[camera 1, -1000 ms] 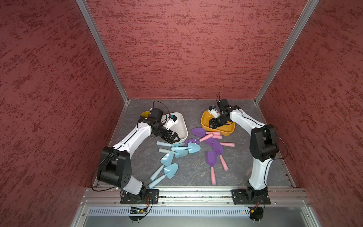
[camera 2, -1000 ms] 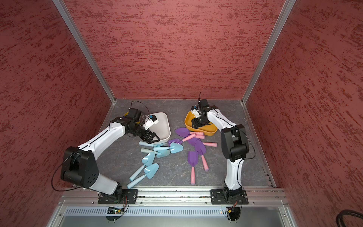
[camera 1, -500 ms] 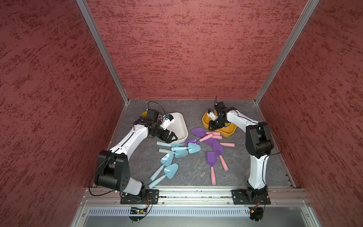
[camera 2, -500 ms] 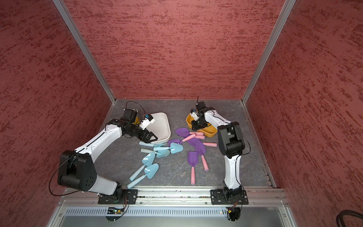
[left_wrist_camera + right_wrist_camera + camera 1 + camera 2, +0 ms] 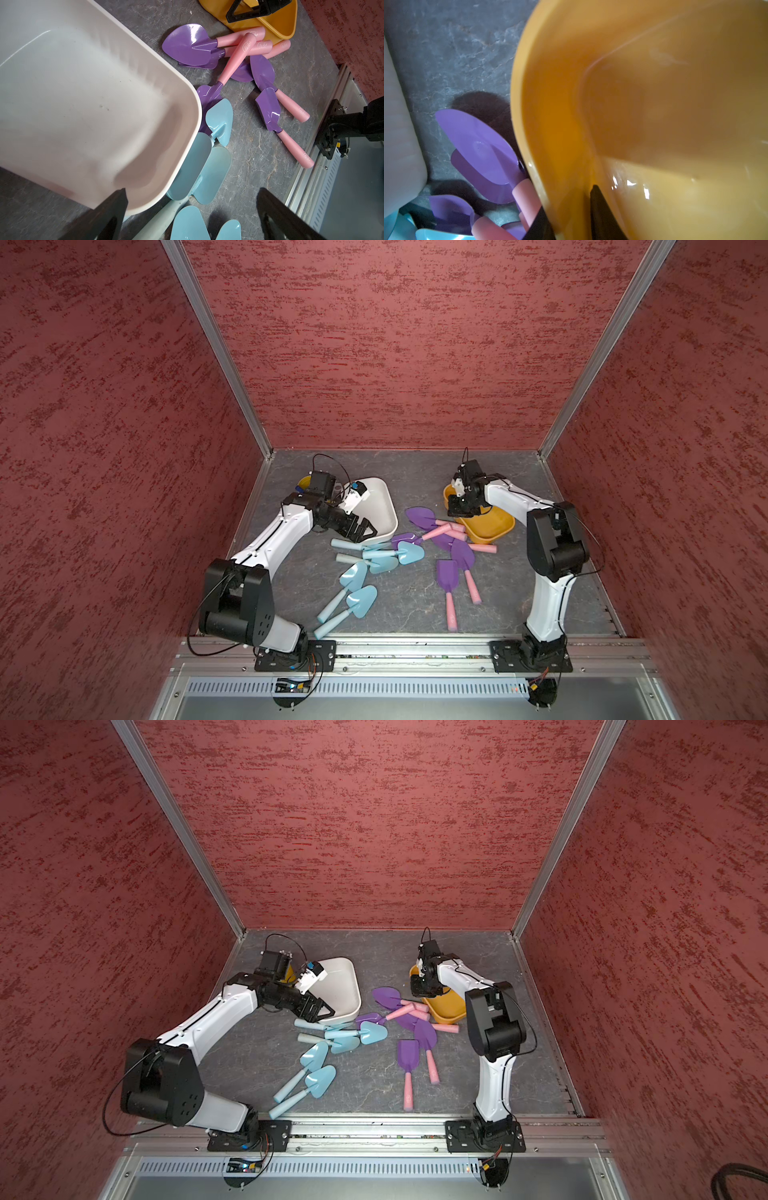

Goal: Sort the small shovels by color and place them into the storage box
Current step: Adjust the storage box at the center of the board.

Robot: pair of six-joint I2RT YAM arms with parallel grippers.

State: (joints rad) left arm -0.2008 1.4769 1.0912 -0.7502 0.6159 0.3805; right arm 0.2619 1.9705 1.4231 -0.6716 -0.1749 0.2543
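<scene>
A grey marbled tabletop [image 5: 415, 472] lay under everything, closed in by a red textured back wall [image 5: 395, 344] and matching side walls. Aluminium posts [image 5: 216, 344] ran up the two far corners. An aluminium rail [image 5: 415, 649] crossed the near edge, with a slotted vent strip [image 5: 395, 688] just below it. A small yellow thing [image 5: 304, 483] sat far left, mostly hidden. In a top view, a black cable [image 5: 744, 1181] curled in the near right corner.

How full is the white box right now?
Empty. The white box shows a bare inside in the left wrist view; blue shovels lie outside on the table.
</scene>
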